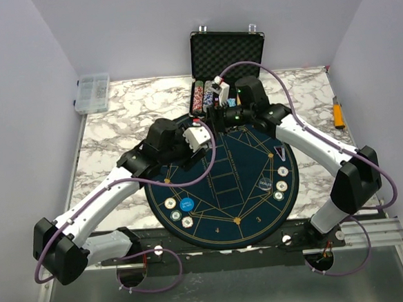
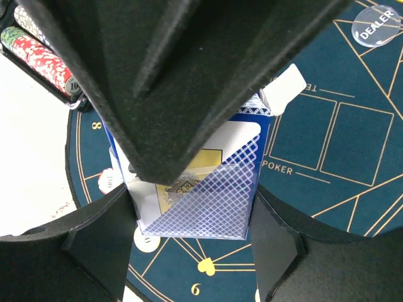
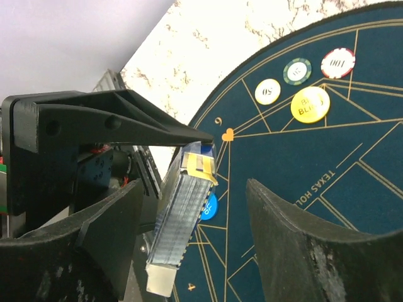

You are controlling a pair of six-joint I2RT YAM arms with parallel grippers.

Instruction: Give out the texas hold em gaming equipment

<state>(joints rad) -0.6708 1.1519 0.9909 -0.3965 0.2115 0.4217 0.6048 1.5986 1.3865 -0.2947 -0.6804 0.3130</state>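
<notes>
A blue diamond-patterned card box (image 2: pixel 208 189) with its flap open hangs over the dark-blue mat (image 1: pixel 225 191), and my left gripper (image 2: pixel 195 207) is shut on its sides. In the right wrist view the card box (image 3: pixel 186 207) shows edge-on, with the deck's edges visible. My right gripper (image 3: pixel 195 189) stands open around it, with a clear gap on its right side. Both grippers meet at the mat's far edge (image 1: pixel 213 122). On the mat lie a blue disc (image 1: pixel 185 206), a yellow disc (image 3: pixel 310 104), a clear dealer disc (image 2: pixel 376 25) and cream chips (image 1: pixel 281 185).
An open black chip case (image 1: pixel 227 52) with rows of chips (image 2: pixel 41 56) stands just behind the mat. A clear compartment box (image 1: pixel 92 93) sits at the back left. An orange-handled tool (image 1: pixel 338 112) lies at the right edge of the marble table.
</notes>
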